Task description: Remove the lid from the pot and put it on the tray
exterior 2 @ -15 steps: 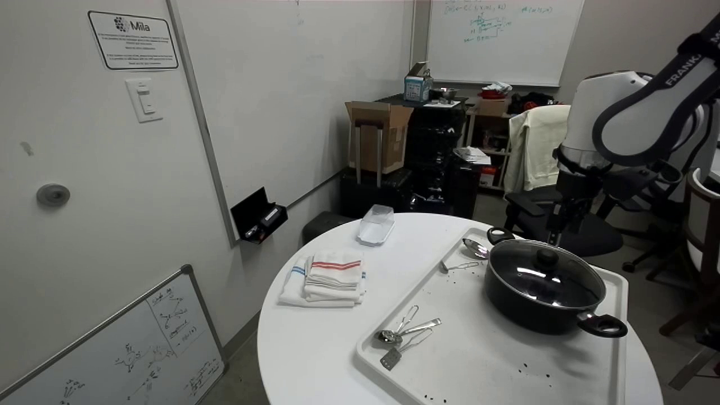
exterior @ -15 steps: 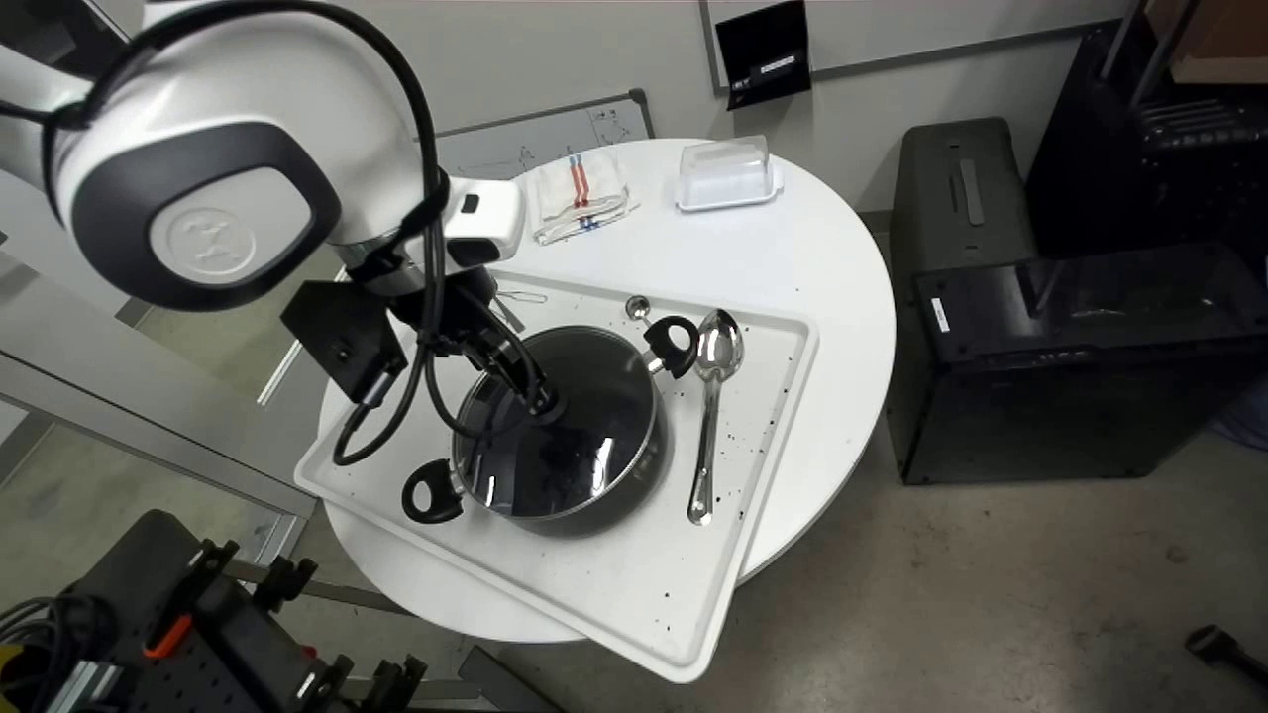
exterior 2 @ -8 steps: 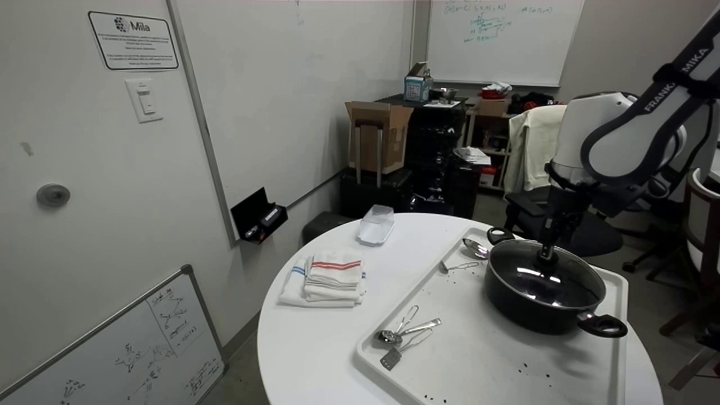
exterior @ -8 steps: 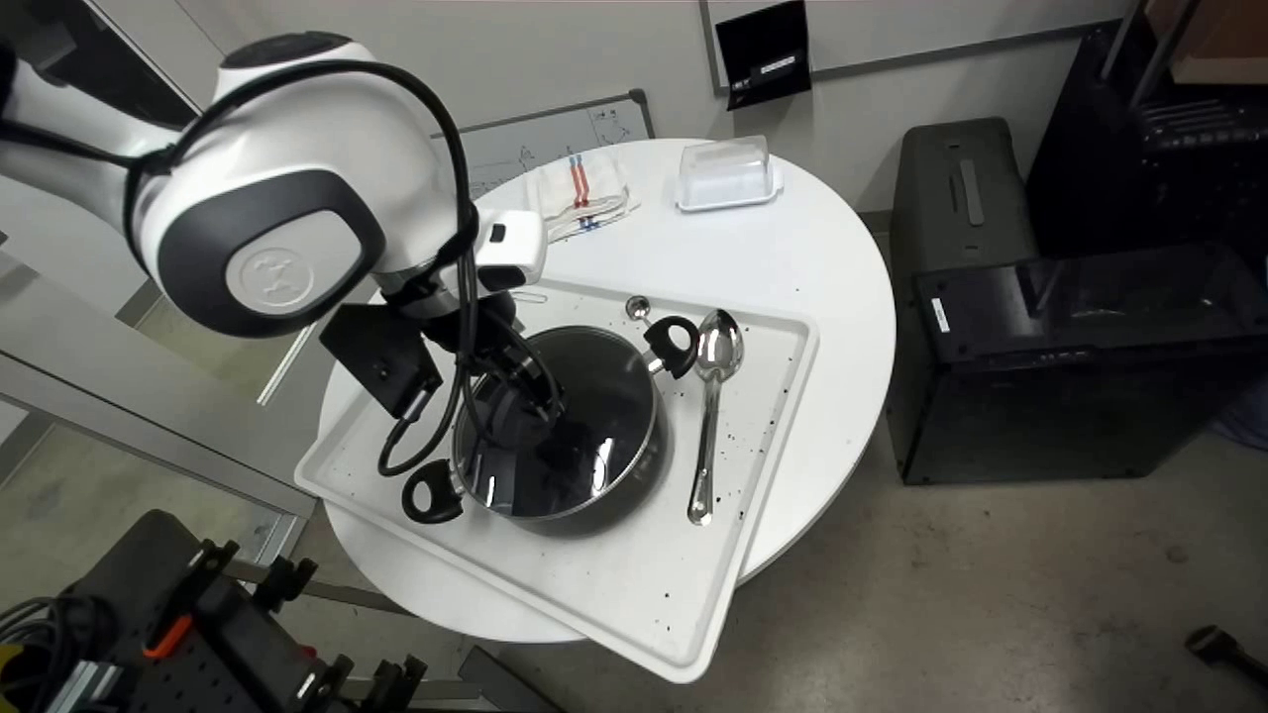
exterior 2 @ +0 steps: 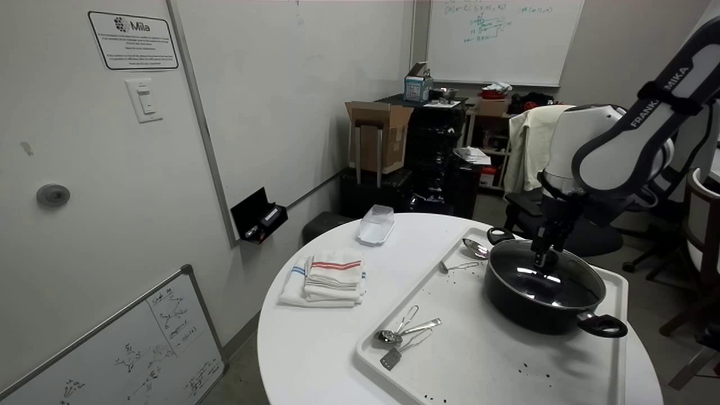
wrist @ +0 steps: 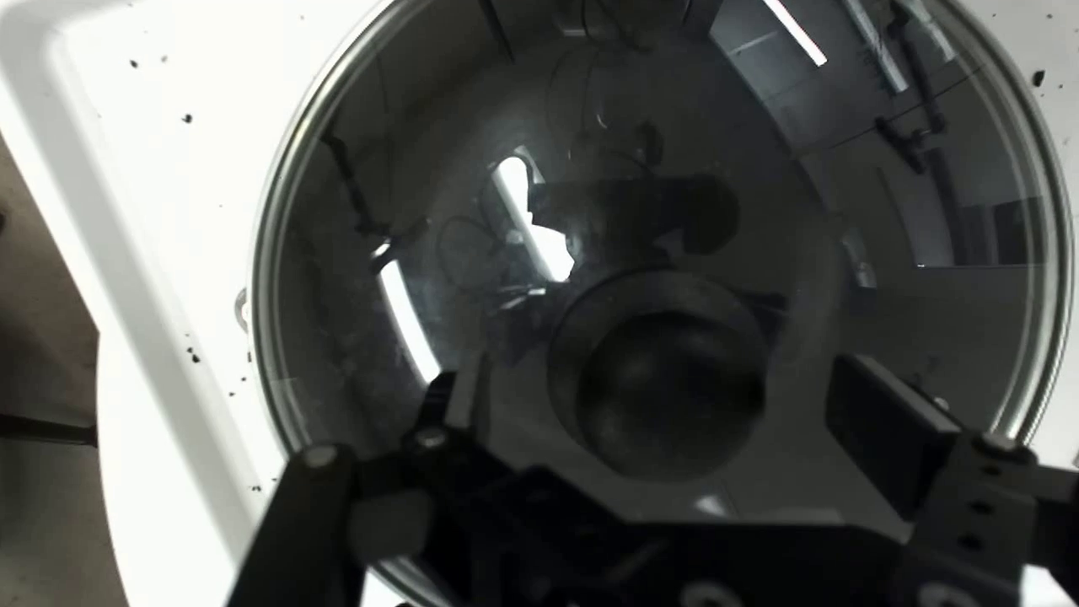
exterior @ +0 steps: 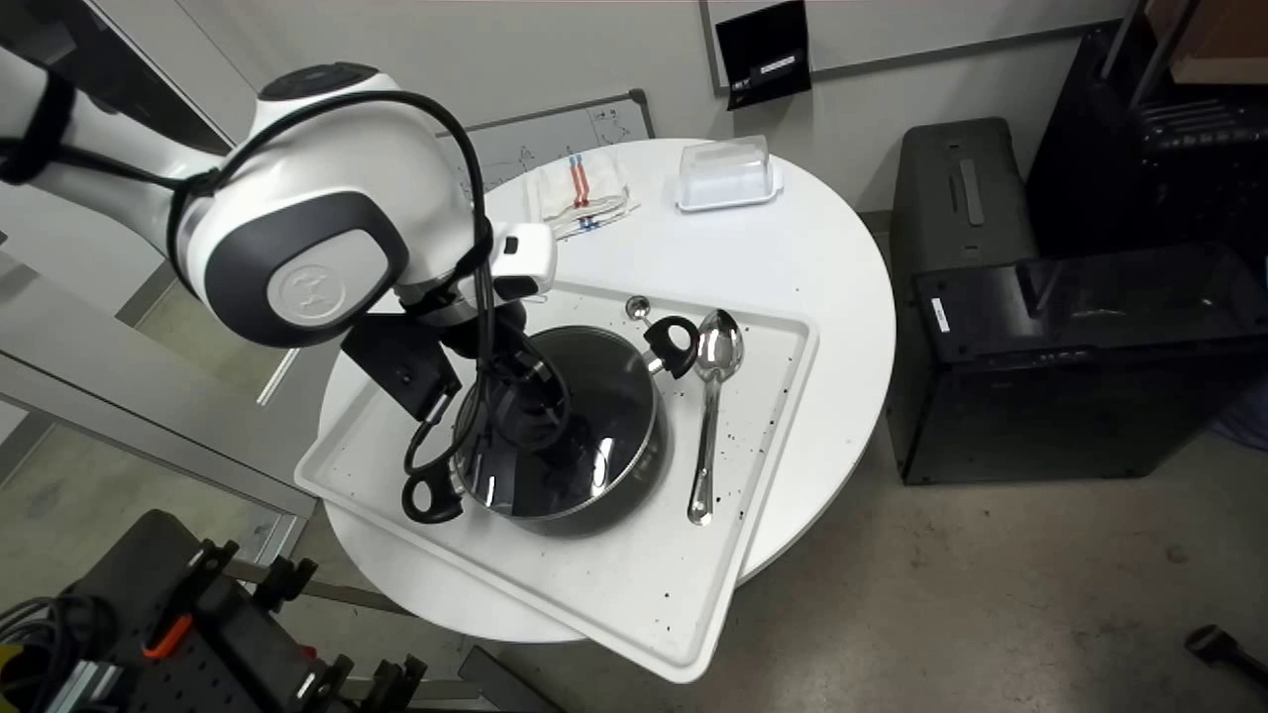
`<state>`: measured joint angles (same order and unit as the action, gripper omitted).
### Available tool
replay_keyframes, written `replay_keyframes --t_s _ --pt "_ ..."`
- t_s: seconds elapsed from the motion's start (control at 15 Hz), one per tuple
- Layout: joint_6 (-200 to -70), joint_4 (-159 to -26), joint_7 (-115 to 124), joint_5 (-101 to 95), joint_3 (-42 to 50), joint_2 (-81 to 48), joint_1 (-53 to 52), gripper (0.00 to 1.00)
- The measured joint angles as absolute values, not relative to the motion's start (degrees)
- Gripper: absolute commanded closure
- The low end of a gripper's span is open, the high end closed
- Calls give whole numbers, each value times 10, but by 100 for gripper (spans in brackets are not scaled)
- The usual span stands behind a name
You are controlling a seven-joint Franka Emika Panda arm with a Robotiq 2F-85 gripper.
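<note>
Gripper (wrist: 662,396) is hanging over the lid (wrist: 624,194) w/ its jaws spread, so nothing's being pinched yet. In the wrist view the black knob (wrist: 674,409) is sitting btwn the 2 fingers (wrist: 885,438), which are standing at its 9 and 3 o'clock, gaps looking roughly even. Can't tell if the tips are reaching below the knob's fat part. I'd be checking that before squeezing, b/c it's looking round & prob slick, and closing off-center is asking for the lid to skate. Then I'd be lifting slow, straight up, keeping it level.

Lid's still resting on the pot (exterior 2: 523,306), lying flat afaict. In an exterior view the side handles (exterior: 659,344) are poking out at its 2 and 8 o'clock, so IMO I'd be carrying the lid well above those & heading for the tray (exterior: 604,584) around 5 o'clock. A steel spoon (exterior: 707,421) is lying at 3. Farther out, folded towels (exterior: 582,188) are sitting at 12 & a clear-covered white dish (exterior: 728,178) at 1, both on the round table (exterior: 693,248).
</note>
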<state>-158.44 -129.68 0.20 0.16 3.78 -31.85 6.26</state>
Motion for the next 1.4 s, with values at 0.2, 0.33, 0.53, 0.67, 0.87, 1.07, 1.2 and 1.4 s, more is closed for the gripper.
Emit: replay_keyframes --t_s 0.2,0.33,0.53,0.67,0.87,1.07,1.2,1.4 --pt "-1585 -1295 2 2 35 -321 63 48" --pt "-1585 -1295 2 2 33 -321 63 62" --pt "-1586 -1295 2 2 33 -316 63 75" --pt "-1586 -1295 2 2 33 -316 63 75" --pt "-1586 -1295 2 2 33 -316 63 75" --pt "-1586 -1297 -1 2 33 -313 63 75" --pt "-1586 -1302 -8 1 33 -305 63 75" --pt "-1586 -1316 -21 1 31 -279 63 75"
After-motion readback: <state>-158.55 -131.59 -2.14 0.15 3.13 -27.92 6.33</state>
